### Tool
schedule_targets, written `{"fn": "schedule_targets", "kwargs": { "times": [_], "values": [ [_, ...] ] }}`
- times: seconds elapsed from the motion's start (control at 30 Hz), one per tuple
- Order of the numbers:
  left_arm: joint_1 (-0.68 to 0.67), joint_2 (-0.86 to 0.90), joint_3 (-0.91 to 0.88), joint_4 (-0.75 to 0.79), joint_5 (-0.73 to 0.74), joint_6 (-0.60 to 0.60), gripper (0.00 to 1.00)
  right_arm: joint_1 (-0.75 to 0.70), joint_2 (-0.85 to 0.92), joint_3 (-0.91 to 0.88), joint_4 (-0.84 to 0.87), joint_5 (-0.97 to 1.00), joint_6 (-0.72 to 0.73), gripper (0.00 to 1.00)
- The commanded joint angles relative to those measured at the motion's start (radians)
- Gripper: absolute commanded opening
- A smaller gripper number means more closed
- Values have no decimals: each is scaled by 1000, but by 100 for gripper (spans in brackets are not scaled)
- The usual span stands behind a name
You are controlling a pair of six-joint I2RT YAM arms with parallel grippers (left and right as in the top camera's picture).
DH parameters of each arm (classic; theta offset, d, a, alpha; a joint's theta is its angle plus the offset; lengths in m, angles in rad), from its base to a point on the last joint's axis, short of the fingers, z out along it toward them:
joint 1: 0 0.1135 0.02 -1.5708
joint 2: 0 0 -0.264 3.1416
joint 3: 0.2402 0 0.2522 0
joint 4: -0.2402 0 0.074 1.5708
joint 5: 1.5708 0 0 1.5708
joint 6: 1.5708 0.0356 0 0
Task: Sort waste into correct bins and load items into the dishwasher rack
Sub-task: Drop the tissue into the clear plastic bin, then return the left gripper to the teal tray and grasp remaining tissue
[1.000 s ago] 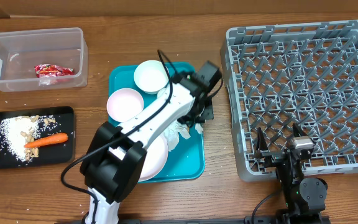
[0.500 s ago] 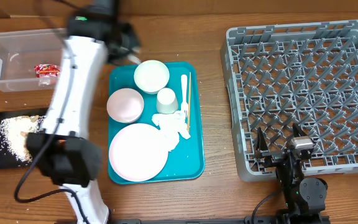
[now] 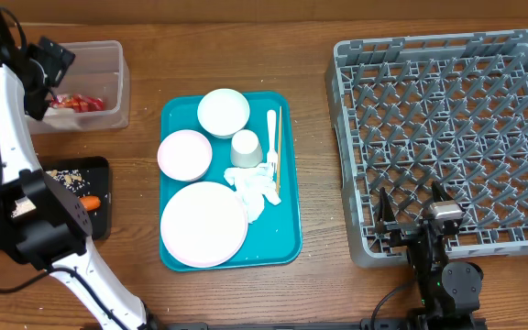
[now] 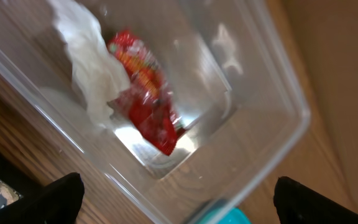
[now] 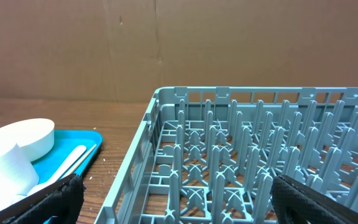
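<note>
My left gripper [image 3: 46,78] hangs open over the clear tub [image 3: 108,55]. In the left wrist view a crumpled white napkin [image 4: 92,68] and the red wrapper [image 4: 145,93] lie inside the tub [image 4: 272,93], below my empty left gripper [image 4: 179,211]. The black tray [image 3: 97,170] with the carrot [image 3: 90,202] and rice is half hidden by my left arm. A plate [image 3: 203,223], pink bowl [image 3: 184,153], white bowl [image 3: 224,112], cup [image 3: 246,147], fork [image 3: 271,137], chopsticks [image 3: 280,151] and another napkin [image 3: 255,188] sit on the teal tray [image 3: 282,238]. My right gripper [image 3: 413,206] rests open at the grey rack's [image 3: 447,110] front edge.
The rack [image 5: 229,143] fills the right wrist view, with the teal tray's corner [image 5: 73,140] and the white bowl [image 5: 23,134] to its left. Bare wooden table runs between the teal tray and the rack.
My left arm swung from the teal tray's napkins to the clear tub and its gripper went from shut to open; a napkin now lies in the tub. The right arm has not moved.
</note>
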Motion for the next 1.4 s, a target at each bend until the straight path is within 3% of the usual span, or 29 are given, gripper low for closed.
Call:
{"fn": "schedule_targets", "kwargs": {
  "times": [0.0,0.1,0.23,0.37,0.43,0.57,0.73,0.83,0.97,1.23,1.37],
  "values": [
    [6,-9,11,-9,161,61,100,-1,-7,-10,6,-5,0,100],
    [2,-53,11,-13,374,196,100,-1,-7,-10,6,-6,0,100],
    [-64,-164,11,-74,389,261,100,-1,-7,-10,6,-6,0,100],
    [-244,-269,11,-179,344,436,100,-1,-7,-10,6,-6,0,100],
    [-429,-261,6,-299,266,545,100,-1,-7,-10,6,-6,0,100],
    [-617,-214,4,-414,126,574,96,-1,-7,-10,6,-6,0,100],
    [-798,-156,3,-507,93,690,96,-1,-7,-10,6,-6,0,100],
    [-874,-141,3,-533,-5,672,96,-1,-7,-10,6,-6,0,100],
    [-911,-138,3,-590,-174,517,98,-1,-7,-10,6,-6,0,100],
    [-920,-141,-76,-632,-160,459,97,-1,-7,-10,6,-6,0,100],
    [-921,-140,-197,-558,-159,453,98,-1,-7,-10,6,-5,0,100]
  ]
}}
